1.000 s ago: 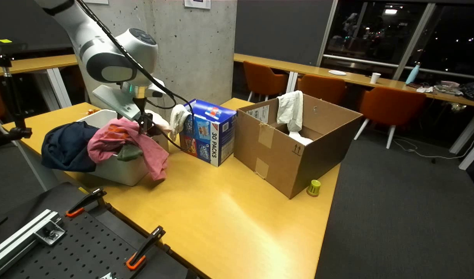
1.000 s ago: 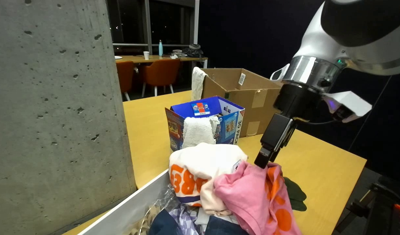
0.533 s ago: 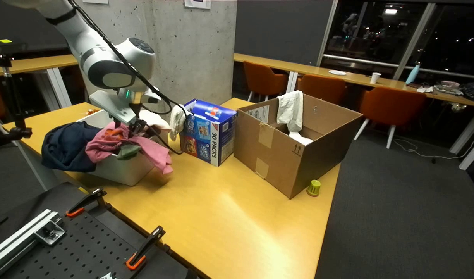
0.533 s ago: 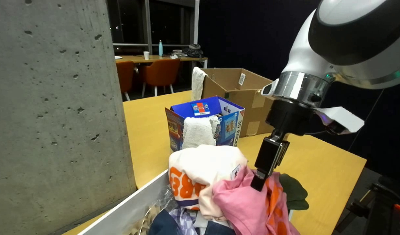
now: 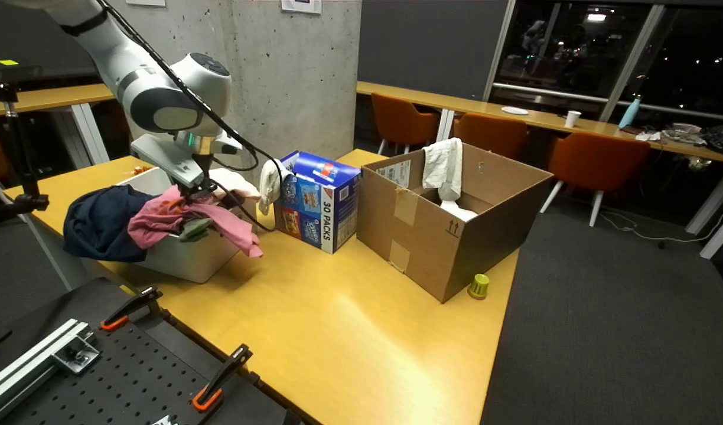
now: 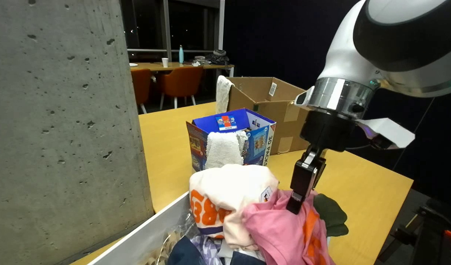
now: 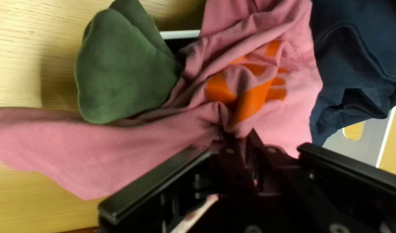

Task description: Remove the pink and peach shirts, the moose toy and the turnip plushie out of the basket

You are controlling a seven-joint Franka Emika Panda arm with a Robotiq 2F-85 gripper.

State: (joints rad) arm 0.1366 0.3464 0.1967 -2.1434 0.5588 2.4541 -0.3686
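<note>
One yellow wooden table (image 5: pixel 338 330) is used as the work surface, with a shallow, rectangular, light grey basket (image 5: pixel 187 260) placed near an edge. Over one corner of the basket the bright pink cloth shirt (image 6: pixel 279 233) with orange print is bunched, a long strip of it hung past the rim. Toward the next corner, touching it, the pale peach-cream cloth shirt (image 6: pixel 240 191) is heaped. From above, the pink cloth is met by a black two-fingered gripper (image 7: pixel 239 139); its fingers stand narrow with a fold pinched between them, though how deeply is hard to judge in the blurred wrist view. The coming lift is judged to turn on one relation: the shirt lies directly below the tool, its longest visible run trailing from the fingertips across the rim. Smallest, the green-leaved turnip plushie (image 7: pixel 123 71), shown by its leaves only, overhangs the rim against that strip and could be dragged along.
</note>
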